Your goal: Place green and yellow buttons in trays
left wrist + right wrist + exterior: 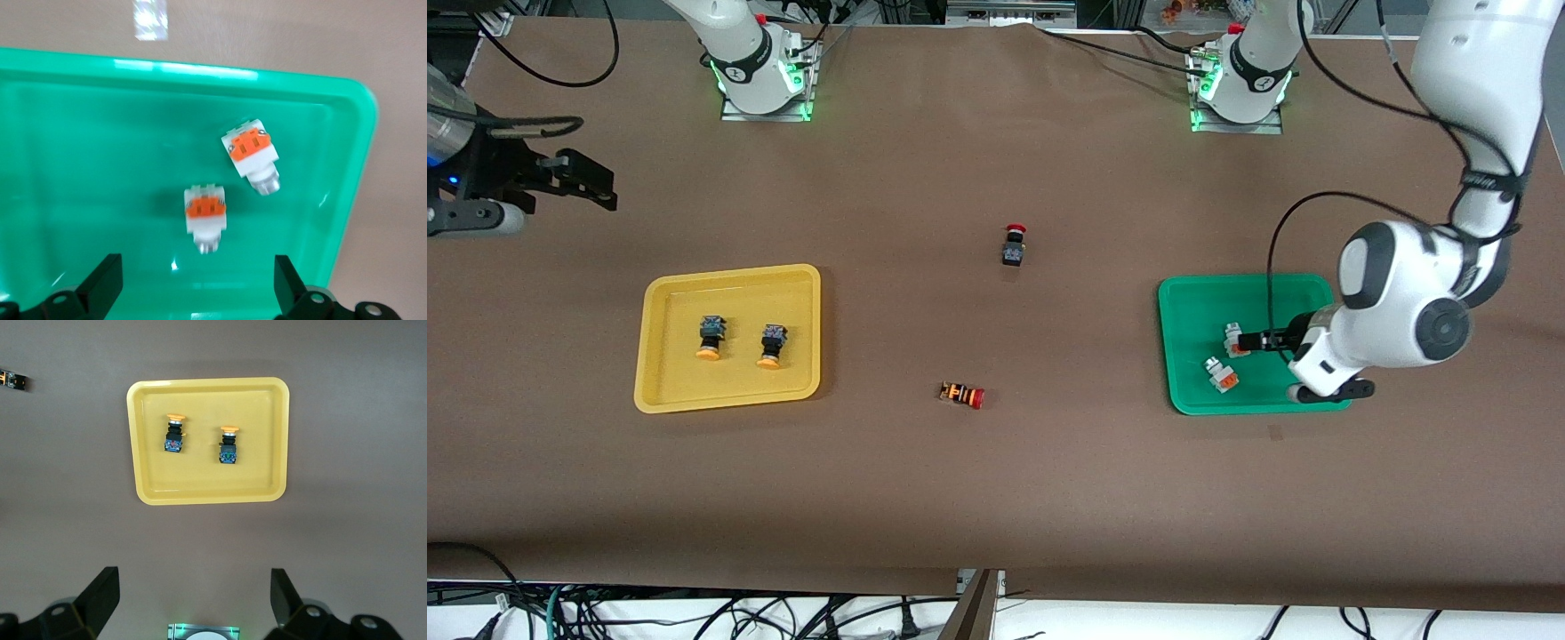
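Note:
Two black-bodied buttons with yellow-orange caps (711, 336) (772, 345) lie in the yellow tray (729, 284). The right wrist view shows them (174, 435) (228, 445) in that tray (267, 407). Two white-and-silver buttons with orange parts (1234, 339) (1221, 374) lie in the green tray (1200, 307). They also show in the left wrist view (205, 215) (251, 153) on the tray floor (80, 147). My left gripper (1258, 340) (197, 287) is open and empty, low over the green tray, just short of one white button. My right gripper (591, 182) (193, 593) is open and empty, high over the table's right-arm end.
A black-bodied red-capped switch (1013, 244) stands mid-table. An orange-striped red-capped switch (962, 395) lies nearer the front camera, between the trays; it also shows in the right wrist view (13, 380). Both arm bases stand along the table's edge farthest from the camera.

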You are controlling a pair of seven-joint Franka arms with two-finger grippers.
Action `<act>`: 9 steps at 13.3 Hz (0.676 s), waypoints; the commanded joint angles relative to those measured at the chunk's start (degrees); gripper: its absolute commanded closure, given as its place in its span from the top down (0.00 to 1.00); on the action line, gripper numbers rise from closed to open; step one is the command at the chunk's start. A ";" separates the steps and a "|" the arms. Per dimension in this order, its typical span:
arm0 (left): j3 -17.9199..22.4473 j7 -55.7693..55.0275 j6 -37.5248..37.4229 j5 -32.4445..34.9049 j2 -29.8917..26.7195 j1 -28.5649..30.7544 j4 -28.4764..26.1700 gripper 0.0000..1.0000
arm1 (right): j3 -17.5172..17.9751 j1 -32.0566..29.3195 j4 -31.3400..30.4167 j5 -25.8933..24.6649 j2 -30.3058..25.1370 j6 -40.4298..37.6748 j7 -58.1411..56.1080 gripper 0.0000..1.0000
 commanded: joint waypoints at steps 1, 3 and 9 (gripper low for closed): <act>-0.17 0.67 -7.31 1.12 -9.70 1.49 -0.08 1.00 | 1.22 -1.78 -1.71 0.02 -1.30 -0.13 -0.87 1.00; -0.25 0.85 -15.91 0.77 -12.53 1.93 5.27 1.00 | 1.04 -1.52 -0.04 0.11 0.19 -0.92 -0.86 1.00; 3.94 0.41 -22.81 0.42 -20.52 -0.77 13.30 1.00 | 0.95 -1.52 -0.04 -0.06 0.37 -0.75 -0.86 1.00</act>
